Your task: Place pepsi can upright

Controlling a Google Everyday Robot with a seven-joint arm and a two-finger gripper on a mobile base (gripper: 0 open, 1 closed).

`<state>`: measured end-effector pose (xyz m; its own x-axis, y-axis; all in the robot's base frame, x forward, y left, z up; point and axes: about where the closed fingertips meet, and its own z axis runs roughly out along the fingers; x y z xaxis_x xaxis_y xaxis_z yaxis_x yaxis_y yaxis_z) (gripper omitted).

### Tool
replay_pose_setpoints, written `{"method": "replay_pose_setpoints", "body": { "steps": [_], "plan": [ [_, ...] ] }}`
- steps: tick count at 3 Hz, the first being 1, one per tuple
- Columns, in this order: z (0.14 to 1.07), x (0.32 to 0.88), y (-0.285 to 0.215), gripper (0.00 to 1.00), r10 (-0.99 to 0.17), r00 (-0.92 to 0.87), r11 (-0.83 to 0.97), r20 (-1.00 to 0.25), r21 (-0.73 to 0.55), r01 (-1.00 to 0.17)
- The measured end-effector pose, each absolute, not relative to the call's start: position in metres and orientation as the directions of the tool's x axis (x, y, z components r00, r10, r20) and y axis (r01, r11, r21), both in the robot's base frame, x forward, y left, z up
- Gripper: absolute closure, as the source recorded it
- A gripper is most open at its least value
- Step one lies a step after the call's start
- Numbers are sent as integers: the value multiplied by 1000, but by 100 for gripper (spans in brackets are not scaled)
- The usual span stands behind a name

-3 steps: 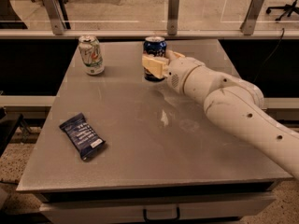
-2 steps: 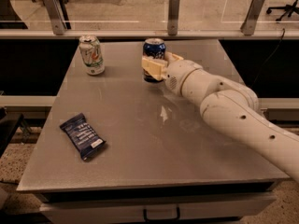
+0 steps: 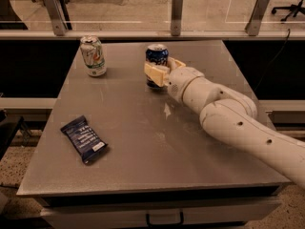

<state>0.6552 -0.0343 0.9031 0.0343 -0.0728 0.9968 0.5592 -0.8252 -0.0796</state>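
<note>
The pepsi can (image 3: 156, 55), blue with a silver top, stands upright at the back middle of the grey table (image 3: 143, 142). My gripper (image 3: 163, 69) reaches in from the right on a white arm. Its pale yellow fingers (image 3: 155, 74) sit on either side of the can's lower half and hide it. The gripper is starting to open around the can, and the can's base is at the table surface or just above it.
A white and green can (image 3: 93, 56) stands upright at the back left. A dark blue flat snack wrapper (image 3: 84, 139) lies at the front left. A glass barrier with metal posts (image 3: 177, 13) runs behind the table.
The gripper and the pepsi can have come down a little toward the table. The other can and the wrapper have not moved.
</note>
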Motion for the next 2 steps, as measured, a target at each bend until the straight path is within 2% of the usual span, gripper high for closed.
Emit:
{"method": "replay_pose_setpoints", "body": {
  "steps": [2],
  "plan": [
    [899, 654, -31, 41, -64, 4, -828, 998, -55, 558]
  ]
}}
